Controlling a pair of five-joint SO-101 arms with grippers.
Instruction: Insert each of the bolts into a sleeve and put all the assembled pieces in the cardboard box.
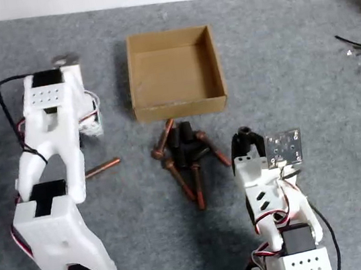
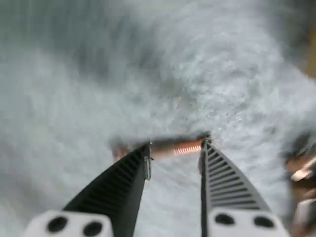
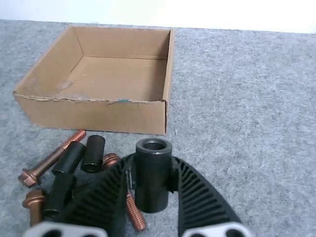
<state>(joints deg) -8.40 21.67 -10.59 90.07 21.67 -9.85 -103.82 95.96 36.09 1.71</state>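
**Bolt-and-sleeve task: both grippers at their parts**

High view: open brown cardboard box [image 1: 180, 108] upper centre. A heap of copper-coloured bolts and black sleeves [image 1: 185, 156] lies just below it, and a lone copper-coloured flanged bolt [image 1: 102, 167] centre left.
Left wrist view: left gripper [image 2: 176, 144], jaws spread astride a copper-coloured threaded bolt [image 2: 185, 147].
Right wrist view: right gripper [image 3: 152, 168] pinching an upright black cylindrical sleeve [image 3: 153, 185].
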